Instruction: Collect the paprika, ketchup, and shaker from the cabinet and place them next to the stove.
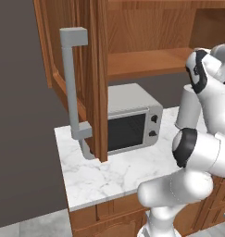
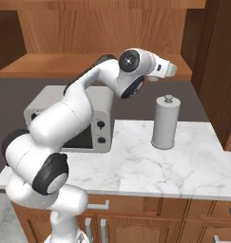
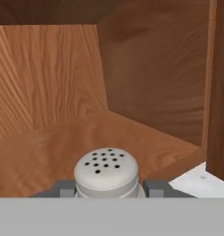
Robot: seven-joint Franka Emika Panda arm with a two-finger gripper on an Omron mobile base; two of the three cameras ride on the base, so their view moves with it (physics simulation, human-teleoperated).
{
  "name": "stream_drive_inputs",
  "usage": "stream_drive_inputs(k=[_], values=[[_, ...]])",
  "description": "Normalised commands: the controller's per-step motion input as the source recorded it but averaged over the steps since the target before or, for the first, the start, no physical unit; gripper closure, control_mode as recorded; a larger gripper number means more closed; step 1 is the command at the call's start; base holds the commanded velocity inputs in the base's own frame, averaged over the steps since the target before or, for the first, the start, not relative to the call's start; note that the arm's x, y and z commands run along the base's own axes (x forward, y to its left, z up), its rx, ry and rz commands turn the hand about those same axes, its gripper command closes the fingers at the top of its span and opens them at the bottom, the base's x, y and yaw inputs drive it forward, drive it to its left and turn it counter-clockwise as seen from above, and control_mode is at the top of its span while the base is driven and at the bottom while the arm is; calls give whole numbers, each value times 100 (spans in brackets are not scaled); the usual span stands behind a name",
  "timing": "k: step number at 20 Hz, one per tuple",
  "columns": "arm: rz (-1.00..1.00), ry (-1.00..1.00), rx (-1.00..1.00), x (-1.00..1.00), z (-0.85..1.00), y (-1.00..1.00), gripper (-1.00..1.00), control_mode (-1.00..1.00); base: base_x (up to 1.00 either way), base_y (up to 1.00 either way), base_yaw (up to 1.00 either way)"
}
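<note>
The shaker [image 3: 106, 173], pale grey-white with a rounded, perforated cap, stands upright between my two dark fingertips in the hand view. My gripper [image 3: 109, 189] is shut on the shaker just above the cabinet's wooden shelf [image 3: 49, 147]. In the right base view my hand [image 2: 165, 69] reaches to the right at the level of the cabinet shelf [image 2: 50, 66]. The cabinet door [image 1: 88, 69] stands open with its long grey bar handle [image 1: 71, 88]. The paprika, the ketchup and the stove are out of view.
A grey microwave [image 1: 132, 120] [image 2: 83, 123] sits on the white marble counter [image 1: 109, 176] [image 2: 150, 166] under the cabinet. A tall grey knob-topped cylinder [image 2: 165, 122] stands right of it. Wooden drawers [image 2: 150, 223] run below the counter.
</note>
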Motion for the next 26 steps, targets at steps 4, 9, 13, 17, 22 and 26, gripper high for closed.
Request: stream_drive_inputs(k=[4, 9, 13, 17, 22, 26], values=[[0, -2, 0, -100, -12, 0, 100, -100, 0, 0, 0], [0, 0, -3, -100, -37, 25, 100, -100, 0, 0, 0], [0, 0, -10, -100, -64, 56, 100, -100, 0, 0, 0], [6, -2, -14, -86, -77, 44, 100, -100, 0, 0, 0], [2, -3, -4, -14, -19, 5, 100, 100, -78, 3, 5], [0, 0, 0, 0, 0, 0, 100, 100, -100, -35, 0]])
